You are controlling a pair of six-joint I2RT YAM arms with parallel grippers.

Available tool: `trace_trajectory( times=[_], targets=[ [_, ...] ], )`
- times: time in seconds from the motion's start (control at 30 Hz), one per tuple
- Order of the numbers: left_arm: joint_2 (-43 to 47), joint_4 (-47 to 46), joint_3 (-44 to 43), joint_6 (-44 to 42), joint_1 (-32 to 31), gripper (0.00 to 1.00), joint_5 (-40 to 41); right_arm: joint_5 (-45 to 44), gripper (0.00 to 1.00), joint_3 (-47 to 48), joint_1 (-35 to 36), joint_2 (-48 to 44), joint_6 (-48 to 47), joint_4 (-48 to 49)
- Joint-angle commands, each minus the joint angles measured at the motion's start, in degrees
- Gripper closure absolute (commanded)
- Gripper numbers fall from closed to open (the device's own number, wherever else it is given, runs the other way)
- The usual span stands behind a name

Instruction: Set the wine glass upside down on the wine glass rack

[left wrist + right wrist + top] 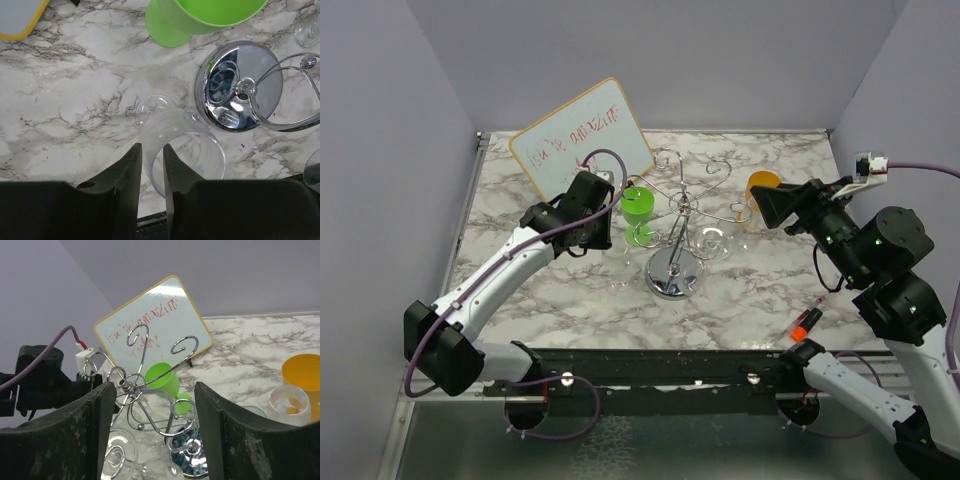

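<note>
Left wrist view: the left fingers [129, 175] stand narrow, astride the rim wall of a clear, see-through wine glass [182, 145], one finger outside the bowl and the other apparently inside. Whether they already press on the wall I cannot tell. The glass stands foot-down on the white marble-patterned bench [75, 100], just beside the round mirrored base of the shiny chrome wire wine glass rack [265, 65]. A lime-green plastic wine glass [210, 12] stands beyond it. A second clear glass [307, 30] and a third clear glass [314, 175] show at the right edge.

A pinch on one thin, slick wall looks a weak hold to me. The glass could swing or slip out while it is lifted and turned over. Its foot or bowl could also catch a wire arm and shove the light rack, or knock the green glass close by.

Right wrist view: the right fingers [97, 430] are spread wide with nothing between them, facing the rack's curled arms from the side. A yellow-framed whiteboard with red writing [150, 320] leans behind the rack. An orange cup [302, 375] stands to the right, with one of the clear glasses just beside it.

Top view: a red-capped marker [807, 320] lies near the right arm. I count one rack, one green glass, one orange cup, one whiteboard, two markers and at least three clear glasses. The clear ones are hard to separate from above.
</note>
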State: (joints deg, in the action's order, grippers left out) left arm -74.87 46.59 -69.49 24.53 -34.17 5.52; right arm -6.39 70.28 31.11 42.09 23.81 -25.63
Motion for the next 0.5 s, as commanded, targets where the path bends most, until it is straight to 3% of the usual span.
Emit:
trace_trajectory(
  times=[0.0,0.23,0.43,0.47],
  targets=[
    [-1.4,2.7,-1.3,-2.5,0.3,0.77,-1.1,0.2,0.32,1.0,0.1,0.3,-1.1,1.6],
    [-1.5,3.3,-0.6,-3.2,0.3,0.75,-3.9,0.7,0.32,1.2,0.1,0.8,-0.9,2.0],
    [-0.2,3.8,-0.7,-3.9,0.3,1.0,-3.2,1.4,0.31,2.0,0.1,1.8,-0.1,2.5],
    [0.3,4.4,-1.0,-3.9,0.3,1.0,-2.4,1.6,0.31,2.2,0.1,2.0,0.1,2.5]
  ],
)
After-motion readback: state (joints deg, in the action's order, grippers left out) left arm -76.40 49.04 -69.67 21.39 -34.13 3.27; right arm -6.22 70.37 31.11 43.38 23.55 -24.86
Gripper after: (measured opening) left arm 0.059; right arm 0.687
